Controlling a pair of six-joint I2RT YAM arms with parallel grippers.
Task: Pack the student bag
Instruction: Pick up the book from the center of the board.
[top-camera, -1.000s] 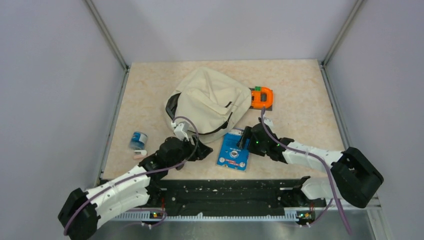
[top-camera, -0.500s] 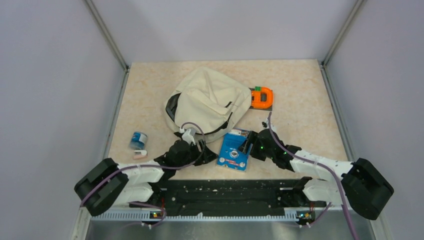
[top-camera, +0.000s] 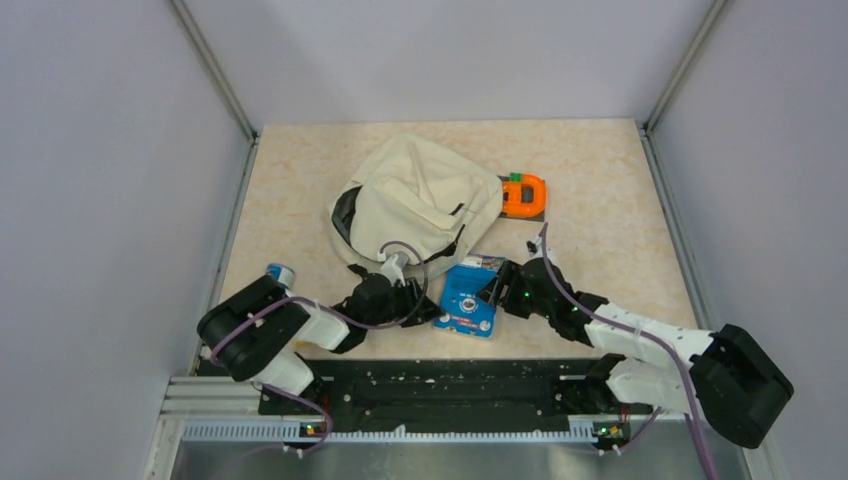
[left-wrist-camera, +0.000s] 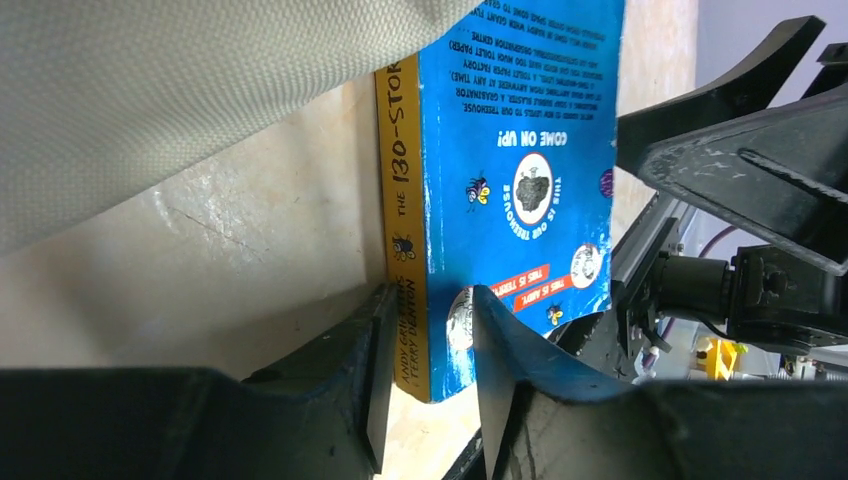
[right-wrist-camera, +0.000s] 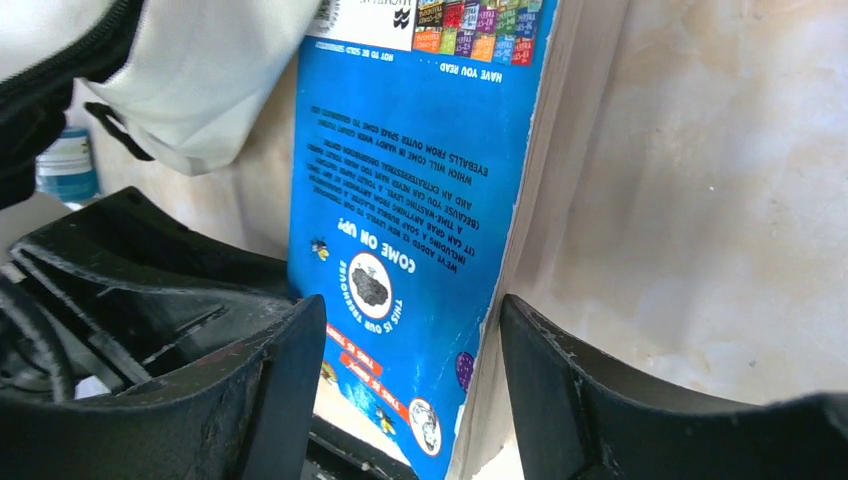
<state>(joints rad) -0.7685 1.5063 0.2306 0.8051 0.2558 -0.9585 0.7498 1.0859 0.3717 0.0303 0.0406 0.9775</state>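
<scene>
The student bag (top-camera: 420, 205), cream fabric with black straps, lies at the table's middle back. A blue book (top-camera: 472, 297) with a yellow spine lies just in front of it, its far end touching the bag. My left gripper (top-camera: 434, 305) comes at the book from the left. In the left wrist view my left gripper (left-wrist-camera: 430, 300) is shut on the book (left-wrist-camera: 500, 150) at its spine corner, clear of the bag's fabric (left-wrist-camera: 150, 90). My right gripper (top-camera: 497, 288) is on the book's right side. Its jaws (right-wrist-camera: 412, 310) stand open, straddling the book's (right-wrist-camera: 410, 180) page edge with gaps either side.
An orange clamp-like object (top-camera: 523, 194) on a dark base sits right of the bag. A small blue-and-white bottle (top-camera: 280, 274) stands by the left arm's elbow. A black rail (top-camera: 440, 385) runs along the near edge. Grey walls enclose the table.
My left arm has folded back, its gripper sliding right to the book and closing on the spine. The right gripper's jaws have narrowed. The book has shifted slightly toward the bag.
</scene>
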